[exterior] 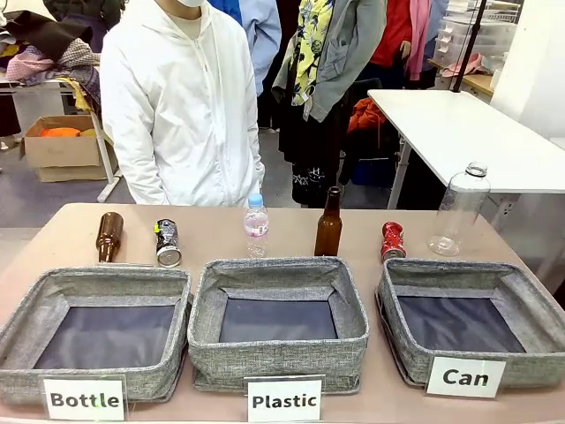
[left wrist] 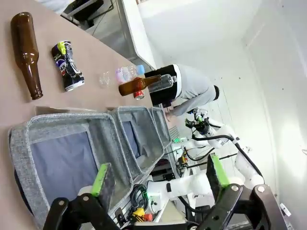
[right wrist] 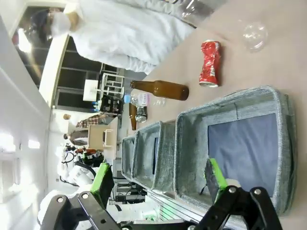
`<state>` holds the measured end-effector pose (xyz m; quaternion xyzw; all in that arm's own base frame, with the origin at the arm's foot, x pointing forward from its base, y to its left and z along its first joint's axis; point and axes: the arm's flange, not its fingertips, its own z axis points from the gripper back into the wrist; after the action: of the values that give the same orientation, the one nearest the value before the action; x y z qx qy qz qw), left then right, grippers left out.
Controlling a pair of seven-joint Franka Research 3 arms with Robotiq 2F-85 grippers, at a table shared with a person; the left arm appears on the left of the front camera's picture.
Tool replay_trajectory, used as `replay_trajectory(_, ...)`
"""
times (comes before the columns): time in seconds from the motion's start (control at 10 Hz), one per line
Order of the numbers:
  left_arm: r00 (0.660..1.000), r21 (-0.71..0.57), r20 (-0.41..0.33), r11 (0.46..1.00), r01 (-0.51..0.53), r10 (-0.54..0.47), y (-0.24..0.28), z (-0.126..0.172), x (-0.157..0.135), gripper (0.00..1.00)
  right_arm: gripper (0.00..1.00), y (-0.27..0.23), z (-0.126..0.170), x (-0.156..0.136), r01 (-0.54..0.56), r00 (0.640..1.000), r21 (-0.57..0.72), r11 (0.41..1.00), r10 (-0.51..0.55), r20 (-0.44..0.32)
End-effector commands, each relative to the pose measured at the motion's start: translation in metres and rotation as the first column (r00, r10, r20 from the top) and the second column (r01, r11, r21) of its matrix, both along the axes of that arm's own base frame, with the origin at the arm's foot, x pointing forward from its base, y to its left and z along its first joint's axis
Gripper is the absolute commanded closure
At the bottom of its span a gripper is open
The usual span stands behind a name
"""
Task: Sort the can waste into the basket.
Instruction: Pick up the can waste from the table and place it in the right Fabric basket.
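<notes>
- Grey woven fabric makes up the basket [exterior: 459, 272] labelled "Can". It is rectangular and soft-walled with a dark flat base, and sits at the right end of a row of three on the tan table [exterior: 291, 231].
- Crumpled red metal with one silver end, the red can [exterior: 393, 240] lies on its side just behind that basket's far left corner, apart from the rim.
- Its long axis runs across the table from the person's side toward the robot's, with the silver end facing the basket.
- The black-and-grey can [exterior: 168, 243], also dented, lies the same way with its silver end toward the robot. It sits behind the far right corner of the "Bottle" basket [exterior: 53, 291], well apart from the "Can" basket.
- The left gripper [left wrist: 159, 172] is held high, out past the left side of the "Bottle" basket. Its jaws are spread wide and the green pads touch nothing.
- The right gripper [right wrist: 158, 176] is held high, out past the right side of the "Can" basket, equally wide and empty.
- A smooth brown glass bottle [exterior: 109, 236] lies beside the black-and-grey can.
- Another brown bottle [exterior: 328, 225] stands upright left of the red can.
</notes>
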<state>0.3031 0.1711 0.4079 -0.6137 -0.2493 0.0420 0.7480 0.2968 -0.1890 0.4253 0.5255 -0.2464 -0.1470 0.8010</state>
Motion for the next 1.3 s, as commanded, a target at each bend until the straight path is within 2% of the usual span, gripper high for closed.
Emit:
replay_trajectory(0.0,1.000,-0.001,0.001,1.000,0.005,-0.005,0.004,-0.001,-0.005,0.00,0.00,0.019,-0.001,0.009,0.059,0.998,-0.138,0.989,-0.056,0.022)
replay_trajectory(0.1,1.000,-0.001,0.001,1.000,0.005,-0.005,0.004,-0.001,-0.005,0.00,0.00,0.000,0.000,0.000,0.000,1.000,0.000,1.000,0.000,0.000)
replay_trajectory(0.5,1.000,0.002,-0.013,1.000,-0.009,0.009,0.004,-0.001,-0.004,0.00,0.00,0.000,0.000,0.000,0.000,1.000,0.000,1.000,0.000,0.000)
replay_trajectory(0.6,1.000,0.031,0.007,0.999,0.015,-0.015,0.001,0.001,-0.012,0.00,0.00,0.000,0.000,0.000,0.000,1.000,0.000,1.000,0.000,0.000)
replay_trajectory(0.7,1.000,0.100,-0.021,0.995,-0.004,0.006,-0.005,0.018,-0.009,0.00,0.00,0.000,0.000,0.000,0.000,1.000,0.000,1.000,0.000,0.000)
replay_trajectory(0.9,0.998,0.270,-0.003,0.961,0.060,-0.061,-0.045,0.064,0.008,0.00,0.00,0.000,0.000,0.000,0.000,1.000,0.000,1.000,0.000,0.000)
replay_trajectory(1.1,0.984,0.422,-0.017,0.891,0.166,-0.175,-0.105,0.095,0.045,0.00,0.00,0.000,0.000,0.000,0.000,1.000,0.000,1.000,0.000,0.000)
replay_trajectory(1.2,0.982,0.471,-0.036,0.864,0.179,-0.184,-0.130,0.102,0.063,0.00,0.00,0.000,0.000,0.000,0.000,1.000,0.000,1.000,0.000,0.000)
